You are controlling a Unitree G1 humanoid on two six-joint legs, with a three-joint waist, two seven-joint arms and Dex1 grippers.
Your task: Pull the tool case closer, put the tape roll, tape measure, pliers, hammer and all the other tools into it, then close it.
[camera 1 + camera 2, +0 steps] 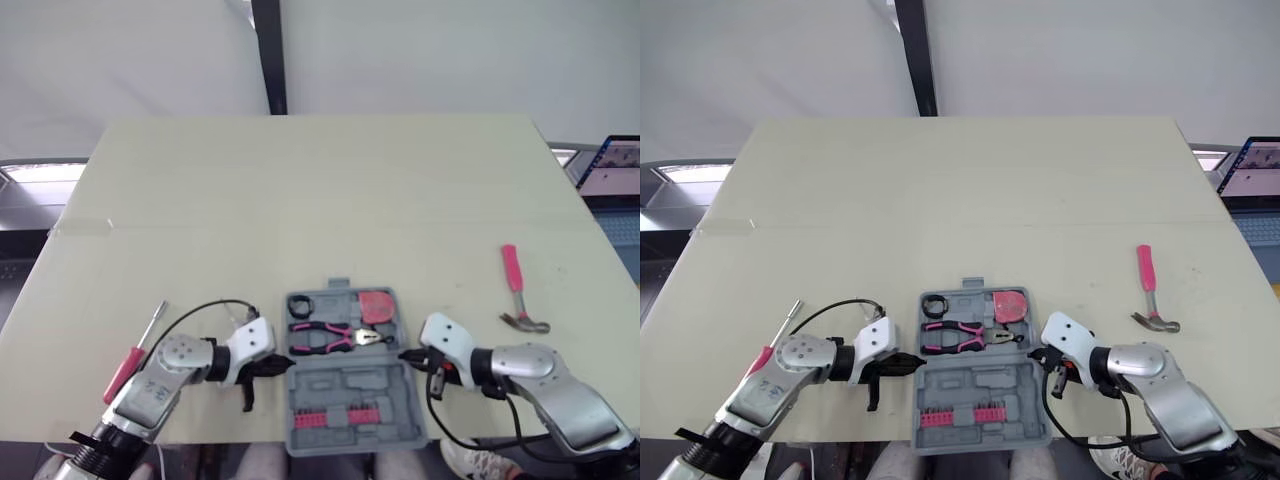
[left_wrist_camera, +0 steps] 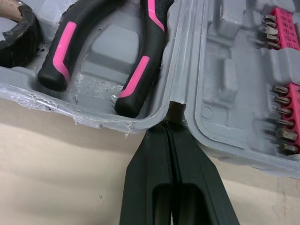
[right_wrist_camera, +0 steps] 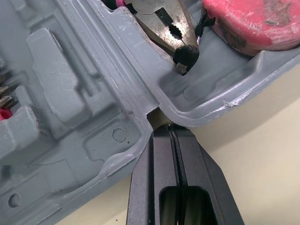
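The grey tool case (image 1: 350,385) lies open at the table's near edge. Its far half holds a black tape roll (image 1: 301,303), pink-handled pliers (image 1: 325,337) and a pink tape measure (image 1: 377,305); the near half holds a row of bits (image 1: 325,417). My left gripper (image 1: 283,366) is shut, its tip touching the hinge notch on the case's left side (image 2: 169,129). My right gripper (image 1: 405,355) is shut too, its tip at the hinge notch on the right side (image 3: 174,130). A pink-handled hammer (image 1: 518,290) lies on the table right of the case. A red-handled screwdriver (image 1: 128,365) lies to its left.
An open laptop (image 1: 612,165) sits beyond the table's right edge. A strip of clear tape (image 1: 80,227) is stuck at the table's left edge. A dark pole (image 1: 268,55) stands behind the table. The case's near half reaches the table's front edge.
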